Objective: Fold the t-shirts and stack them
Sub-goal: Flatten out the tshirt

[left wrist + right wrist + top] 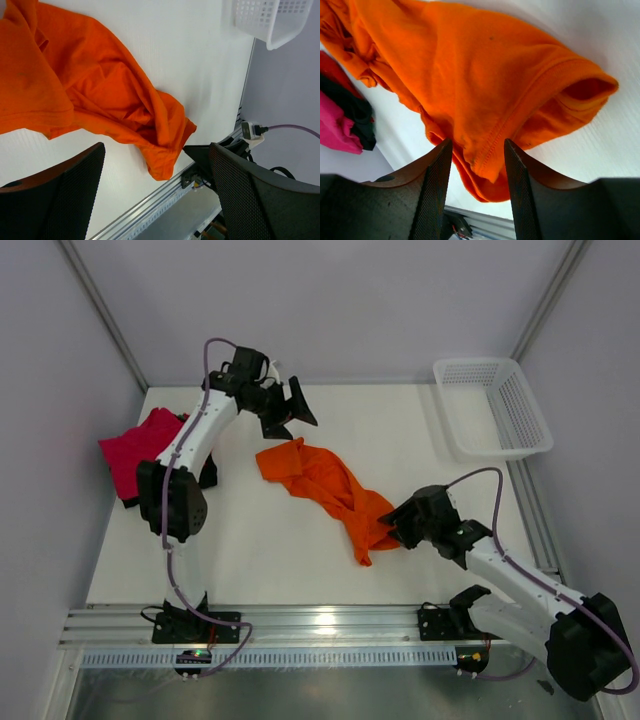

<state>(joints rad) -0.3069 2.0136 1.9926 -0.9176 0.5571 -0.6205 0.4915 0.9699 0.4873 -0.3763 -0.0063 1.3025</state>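
The orange t-shirt (325, 490) is lying crumpled in the middle of the table (270, 560), stretching in a slanted band from far left to near right. Its near-right end is reaching the right gripper (477, 147), which is hanging low over it with its jaws partly apart. In the right wrist view, the stitched hem is running through the gap between the two fingers. Whether the pads are touching the cloth is not showing, though the top view is showing the fingertips over the cloth's edge.

The left gripper (290, 415) is hovering just beyond the shirt's far-left end, with its jaws spread wide and nothing between them.

The pink t-shirt (140, 450) is sitting bunched at the table's left edge, overhanging it slightly and partly covered by the left arm. The black t-shirt (355, 112) is showing only as a dark strip against the pink one, so its shape is hard to make out.

The white mesh basket (525, 415) is standing at the far-right corner, well apart from all the shirts.
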